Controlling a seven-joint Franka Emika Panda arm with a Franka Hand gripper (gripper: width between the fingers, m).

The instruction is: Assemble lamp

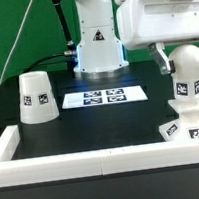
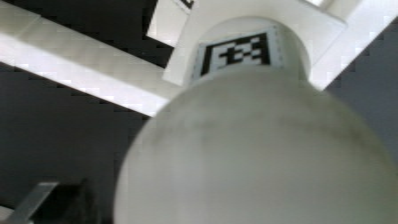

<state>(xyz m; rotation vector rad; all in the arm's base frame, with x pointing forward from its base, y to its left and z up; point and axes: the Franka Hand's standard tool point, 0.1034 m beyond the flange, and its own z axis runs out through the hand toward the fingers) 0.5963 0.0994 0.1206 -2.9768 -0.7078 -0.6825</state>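
The white bulb [image 1: 188, 76] stands upright on the blocky white base [image 1: 182, 130] at the exterior view's right, by the front wall. My gripper [image 1: 179, 59] is down around the bulb's round head. One dark finger [image 1: 163, 59] shows beside the head; the other is hidden behind it. In the wrist view the bulb head [image 2: 249, 150] fills the picture, with its tagged neck [image 2: 237, 55] beyond. One finger [image 2: 45, 202] stands off the head with a thin dark gap, so the jaws look open. The tapered shade [image 1: 37, 98] stands apart at the exterior view's left.
The marker board [image 1: 107, 95] lies flat mid-table. The white robot pedestal [image 1: 98, 42] with its triangle sticker stands behind it. A low white wall [image 1: 85, 162] runs along the front and left of the black table.
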